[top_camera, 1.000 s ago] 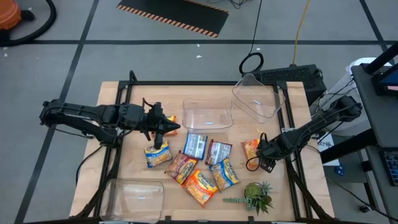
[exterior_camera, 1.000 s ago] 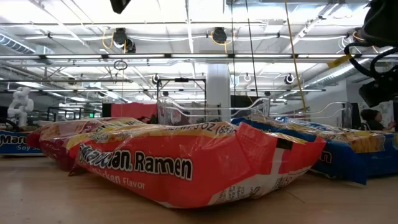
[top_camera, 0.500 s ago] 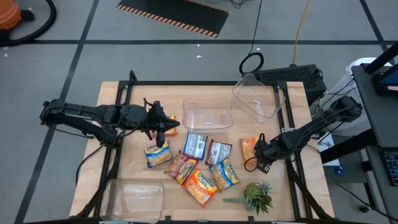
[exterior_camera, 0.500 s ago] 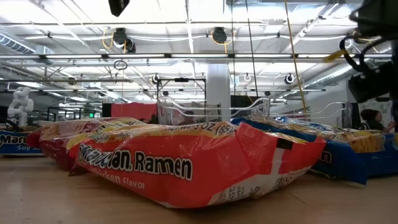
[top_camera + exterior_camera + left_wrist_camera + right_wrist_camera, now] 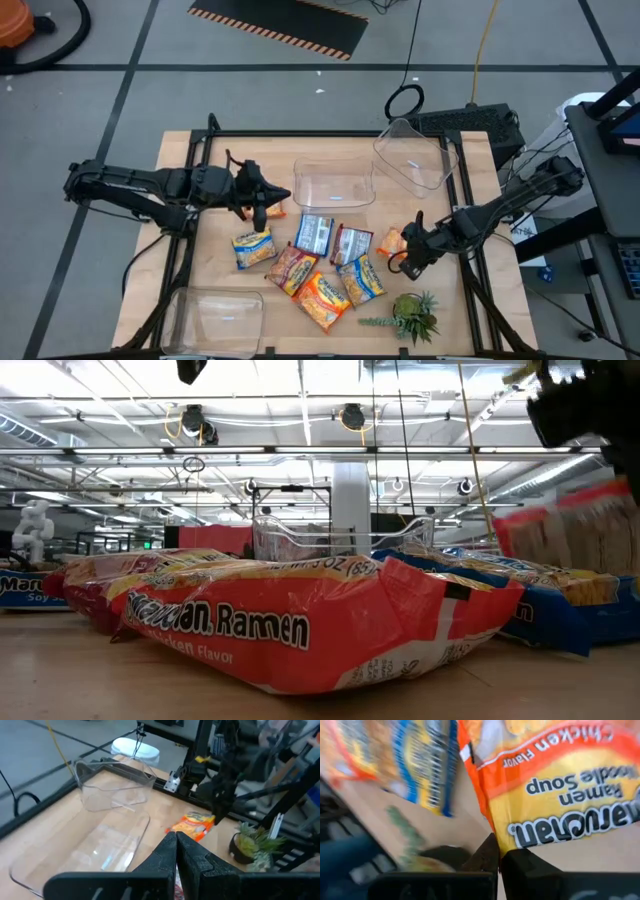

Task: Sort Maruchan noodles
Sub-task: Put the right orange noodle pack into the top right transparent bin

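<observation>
Several Maruchan noodle packets lie flat in the middle of the table: a yellow-blue one (image 5: 254, 248), a blue one (image 5: 316, 232), a dark red one (image 5: 351, 241) and three nearer ones (image 5: 322, 297). My right gripper (image 5: 408, 252) is shut on an orange chicken-flavor packet (image 5: 393, 241) near the table's right edge. The low view shows this packet raised at the right (image 5: 583, 528). My left gripper (image 5: 262, 210) hovers shut, with nothing in it, beyond the yellow-blue packet and beside the middle clear bin (image 5: 334, 184). My right gripper pinches the orange packet by one edge (image 5: 512, 842) between its two fingers, which come from above. The packet (image 5: 194, 824) is raised at the held end and hangs tilted below the gripper. Whether its lower end touches the table I cannot tell.
A second clear bin (image 5: 415, 152) stands tilted at the far right and a third (image 5: 218, 312) at the near left corner. A small green spiky plant (image 5: 412, 314) sits near the front edge, just in front of my right gripper. Dark frame rails run along both table sides.
My right gripper has shut on the orange packet by the right edge, raised it and carried it slightly toward the table's left. The packet has tipped up from lying flat. My left gripper has drawn back a little toward the far edge, away from the yellow-blue packet.
</observation>
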### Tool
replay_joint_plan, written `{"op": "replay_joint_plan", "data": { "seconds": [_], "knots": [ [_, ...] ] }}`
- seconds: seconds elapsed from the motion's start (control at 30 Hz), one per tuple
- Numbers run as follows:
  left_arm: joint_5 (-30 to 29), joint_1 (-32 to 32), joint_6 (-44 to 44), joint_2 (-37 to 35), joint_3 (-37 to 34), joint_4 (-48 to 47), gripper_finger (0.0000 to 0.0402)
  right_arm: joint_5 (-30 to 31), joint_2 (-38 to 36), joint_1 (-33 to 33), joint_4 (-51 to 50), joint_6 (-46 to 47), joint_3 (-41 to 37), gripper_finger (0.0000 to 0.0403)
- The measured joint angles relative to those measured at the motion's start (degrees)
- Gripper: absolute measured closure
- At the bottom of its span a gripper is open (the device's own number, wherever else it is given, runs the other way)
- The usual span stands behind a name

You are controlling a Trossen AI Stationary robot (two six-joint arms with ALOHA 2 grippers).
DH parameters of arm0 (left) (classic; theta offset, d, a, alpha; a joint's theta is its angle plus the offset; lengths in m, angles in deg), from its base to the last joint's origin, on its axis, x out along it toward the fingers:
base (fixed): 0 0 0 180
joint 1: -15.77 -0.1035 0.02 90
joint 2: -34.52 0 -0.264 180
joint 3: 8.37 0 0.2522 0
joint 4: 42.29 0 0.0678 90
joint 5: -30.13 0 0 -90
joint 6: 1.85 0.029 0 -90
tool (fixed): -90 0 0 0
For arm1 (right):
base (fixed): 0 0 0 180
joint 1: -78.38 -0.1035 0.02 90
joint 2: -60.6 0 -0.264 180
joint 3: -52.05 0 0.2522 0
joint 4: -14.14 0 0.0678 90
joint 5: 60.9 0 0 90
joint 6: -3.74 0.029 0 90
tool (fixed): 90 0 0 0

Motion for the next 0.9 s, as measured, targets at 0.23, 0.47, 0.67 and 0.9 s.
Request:
{"op": "replay_joint_plan", "data": {
  "seconds": [0.23, 0.47, 0.67, 0.9],
  "knots": [
    [0.02, 0.0, 6.38, 0.0, 0.02, 0.11, 0.0389, 8.14, 0.0, 0.0, -0.08, 5.39, 7.87, 0.0403],
    [1.05, 0.0, 4.83, 0.0, 0.02, 0.11, 0.0389, 10.74, 0.53, 0.75, -0.24, 6.81, 12.85, 0.0403],
    [4.44, 0.0, 4.05, 0.0, 0.01, 0.13, 0.036, 13.94, 0.72, 2.25, -0.14, 6.38, 17.18, 0.0403],
    [5.07, -0.01, 2.57, 0.0, 0.0, 0.38, 0.0265, 16.38, 0.72, 6.06, 1.79, 1.29, 21.94, 0.0403]
  ]
}}
